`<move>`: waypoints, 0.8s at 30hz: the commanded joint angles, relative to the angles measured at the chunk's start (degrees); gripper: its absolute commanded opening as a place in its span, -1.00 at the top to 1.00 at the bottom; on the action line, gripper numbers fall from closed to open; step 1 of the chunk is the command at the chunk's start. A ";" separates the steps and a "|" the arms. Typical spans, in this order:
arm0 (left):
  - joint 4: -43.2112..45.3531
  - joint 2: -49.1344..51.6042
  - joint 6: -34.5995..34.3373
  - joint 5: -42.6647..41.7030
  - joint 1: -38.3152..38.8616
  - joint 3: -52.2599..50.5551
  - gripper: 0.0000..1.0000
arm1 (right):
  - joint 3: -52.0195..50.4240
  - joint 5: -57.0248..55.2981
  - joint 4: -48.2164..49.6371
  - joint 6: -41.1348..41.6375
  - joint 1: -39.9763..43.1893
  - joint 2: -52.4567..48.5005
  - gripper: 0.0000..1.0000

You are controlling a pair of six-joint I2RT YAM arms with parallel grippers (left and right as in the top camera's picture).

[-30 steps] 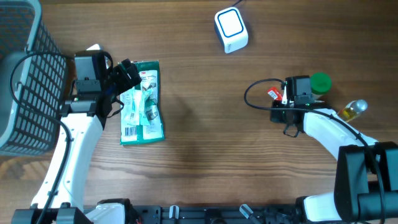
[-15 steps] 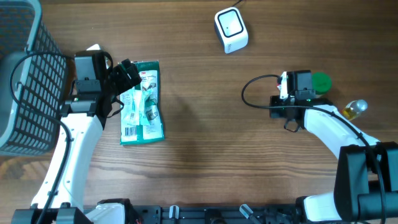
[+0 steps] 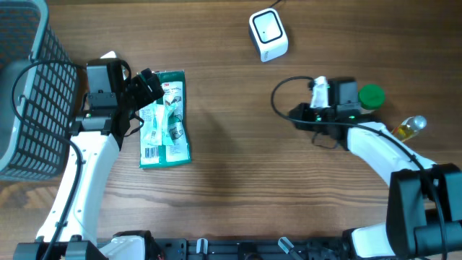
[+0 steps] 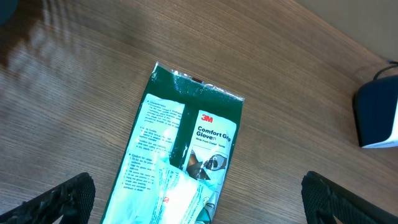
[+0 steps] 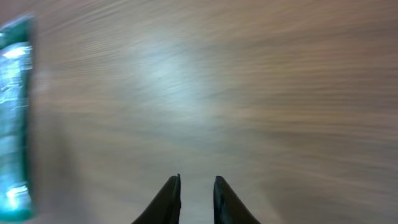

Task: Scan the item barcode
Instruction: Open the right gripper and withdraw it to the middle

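Observation:
The item is a green pack of gloves [image 3: 164,119], lying flat left of the table's middle with a barcode [image 3: 150,153] facing up at its near end. My left gripper [image 3: 150,88] hovers over the pack's far-left part, open wide. In the left wrist view the pack [image 4: 180,149] lies between and beyond the spread fingertips [image 4: 69,196], untouched. The white and blue scanner [image 3: 268,33] stands at the back centre. My right gripper [image 3: 296,114] points left over bare wood. In its blurred wrist view the right gripper [image 5: 198,198] stands slightly open and empty, with the pack [image 5: 13,118] at the far left.
A dark wire basket [image 3: 29,94] fills the left edge. A green-capped item [image 3: 372,95] and a small bottle with yellow contents [image 3: 408,128] sit behind the right wrist. The scanner [image 4: 379,112] also shows at the right edge of the left wrist view.
The right arm has swung left, away from the green-capped item, and its jaws have parted a little. The left arm and the pack have not moved.

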State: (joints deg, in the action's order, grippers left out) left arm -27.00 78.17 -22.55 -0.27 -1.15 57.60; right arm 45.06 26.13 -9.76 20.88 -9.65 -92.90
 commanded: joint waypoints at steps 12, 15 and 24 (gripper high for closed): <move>2.21 0.26 1.14 0.15 -0.24 0.15 -1.00 | 1.05 -13.09 -1.44 27.10 -12.15 -0.52 -0.99; 2.54 0.26 1.11 0.13 -0.24 0.15 -1.00 | 1.05 -18.45 -3.72 27.10 -12.15 -0.52 -1.00; -8.00 1.44 13.05 -7.67 -0.22 -1.92 0.60 | 1.05 -20.55 -5.29 27.26 -12.15 -0.52 -0.99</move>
State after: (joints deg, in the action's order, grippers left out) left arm -32.73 78.19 -17.65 -6.72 -1.15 57.56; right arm 45.06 7.33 -15.09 47.35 -21.61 -92.90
